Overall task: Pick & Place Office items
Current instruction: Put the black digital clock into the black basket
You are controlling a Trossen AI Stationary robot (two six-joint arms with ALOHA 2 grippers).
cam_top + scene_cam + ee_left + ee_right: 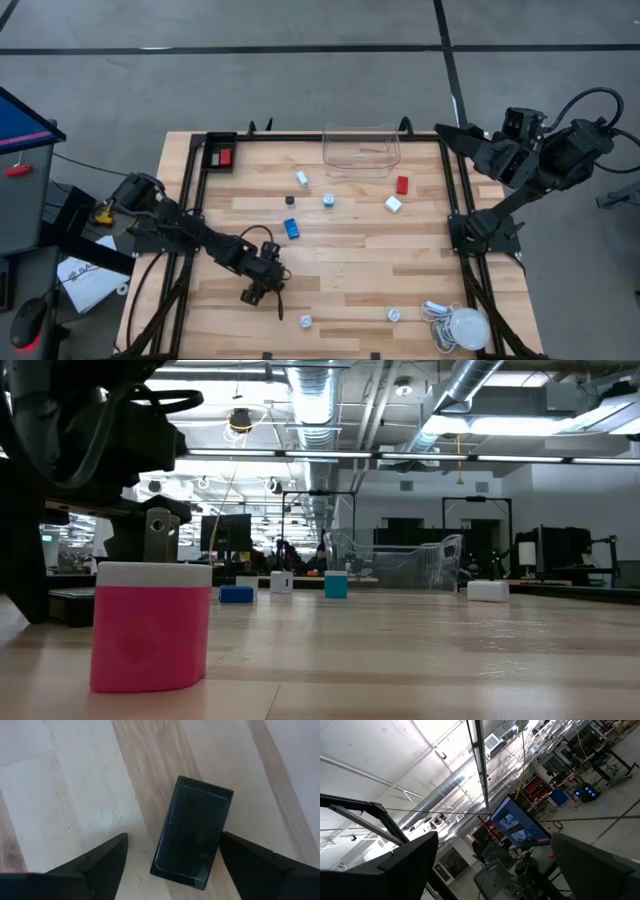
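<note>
Two arms: the left gripper (172,865), jaws spread wide, straddles a black block (192,838) at the table's (350,260) seven o'clock; the right gripper (492,865), open, empty, is parked off at two o'clock.

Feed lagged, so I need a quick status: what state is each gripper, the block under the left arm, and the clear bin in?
Left gripper: open, straddling the block, low over the table.
Small black rectangular block: flat on the wood, between the fingers, not gripped.
Right gripper: open, empty, parked off the table's right edge, pointing roughly sideways.
Clear plastic bin: upright at the far edge, appears empty.
</note>
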